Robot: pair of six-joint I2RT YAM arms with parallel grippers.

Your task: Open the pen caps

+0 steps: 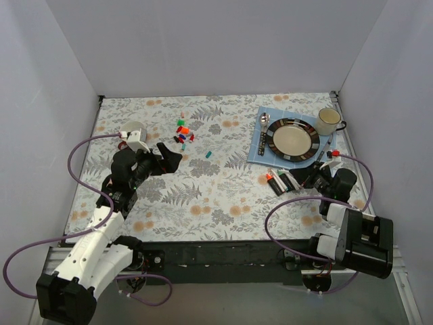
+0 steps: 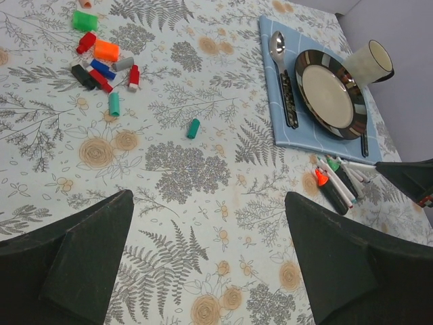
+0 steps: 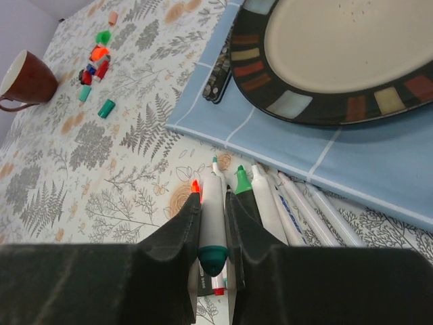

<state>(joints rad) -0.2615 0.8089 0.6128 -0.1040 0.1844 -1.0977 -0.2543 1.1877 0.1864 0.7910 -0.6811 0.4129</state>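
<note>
Although most of the pen caps (image 1: 183, 132) already lie loose in a small heap at about 11 o'clock from the middle of the worktop (image 1: 223, 196), with one teal cap (image 2: 193, 128) alone toward 4 o'clock of that heap, the job looks unfinished: the pens (image 1: 281, 181) sit bunched at 4 o'clock, side by side against the near edge of the blue mat (image 3: 284, 145), and I cannot tell whether every one is uncapped. One white pen (image 3: 212, 183) is clamped across its barrel by the right end effector (image 3: 213, 206), teal butt toward the wrist camera and a bare-looking teal tip pointing to 12 o'clock in that view, above its neighbours. The left end effector (image 2: 206, 196) hangs at 9 o'clock with jaws spread wide and nothing between them, well apart from the pens. As I judge it, setting the held pen down carelessly could drag its exposed tip over the worktop or knock the packed pens askew toward the plate (image 3: 270, 74). The next pen has little finger room, so a pinch may catch two, and the small caps could scatter if the left arm sweeps through the heap
</note>
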